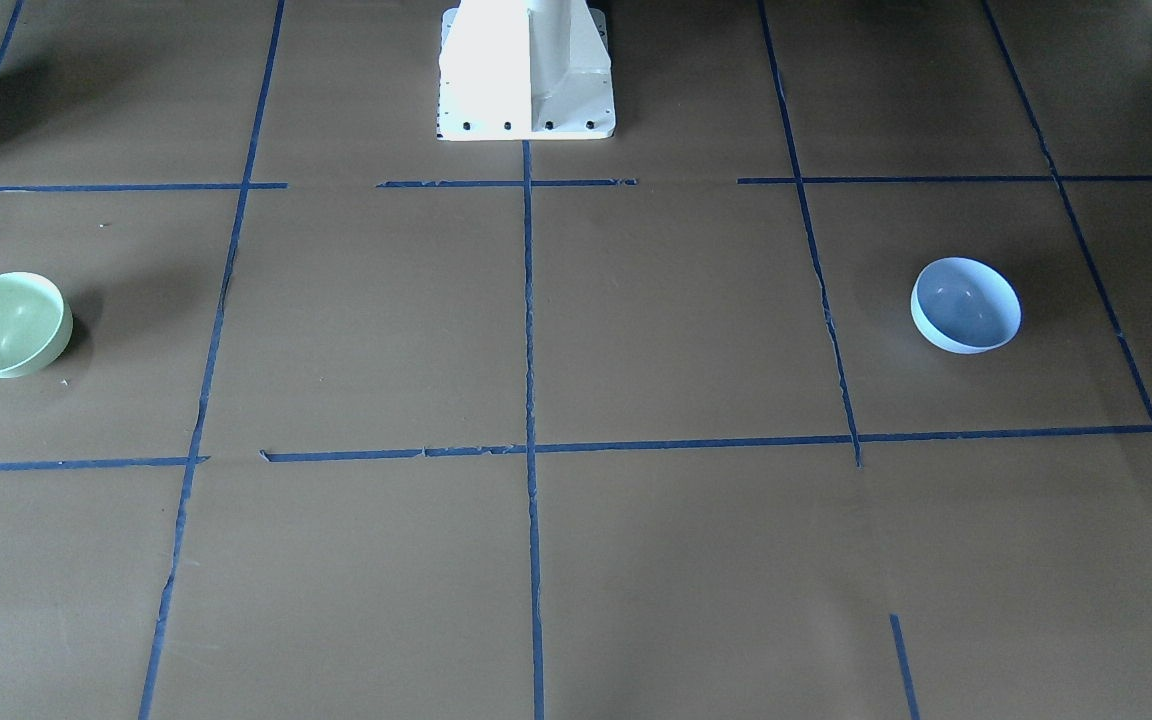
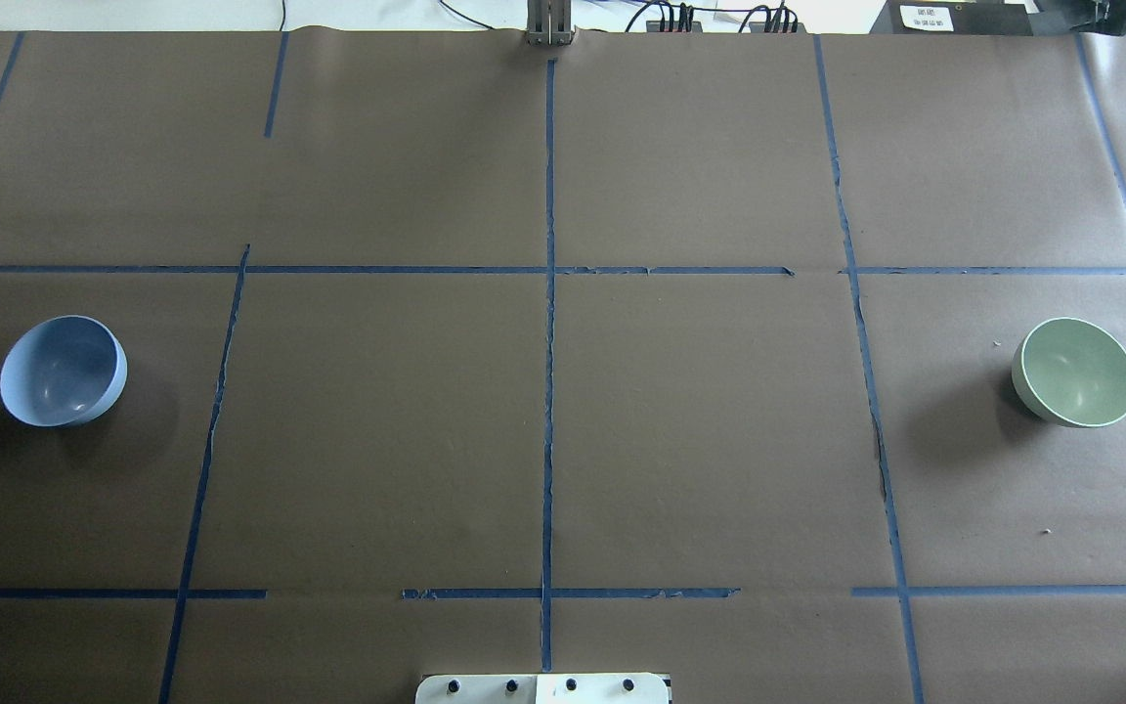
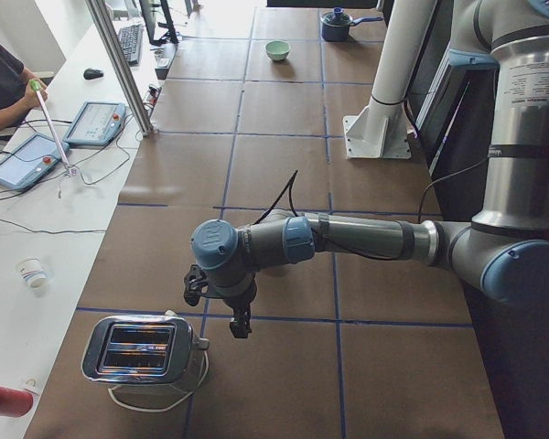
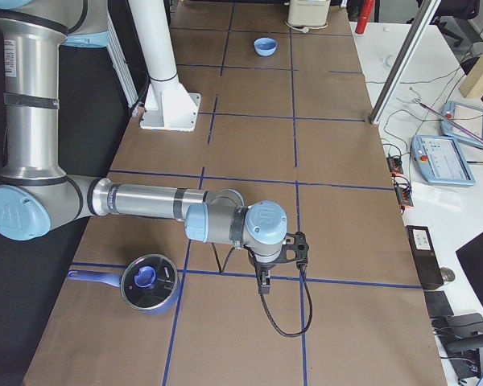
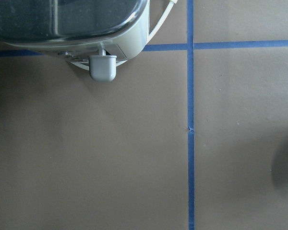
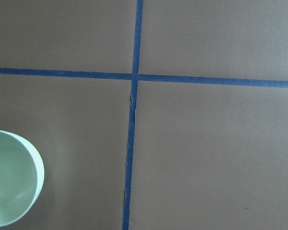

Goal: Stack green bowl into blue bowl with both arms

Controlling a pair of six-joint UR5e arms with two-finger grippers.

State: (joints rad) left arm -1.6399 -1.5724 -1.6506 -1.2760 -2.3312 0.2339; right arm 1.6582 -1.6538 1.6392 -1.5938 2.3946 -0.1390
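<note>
The pale green bowl sits upright on the brown table at the robot's right end, also seen in the overhead view and at the lower left of the right wrist view. The pale blue bowl sits upright at the robot's left end. Both bowls are empty and far apart. My left gripper hangs high beside a toaster, away from the blue bowl. My right gripper hangs high over a tape line. Both show only in the side views, and both are open.
A chrome toaster stands at the left table end, its lever in the left wrist view. A blue lidded pot stands near the right arm. The white pedestal is at the table's middle rear. Blue tape lines grid the table.
</note>
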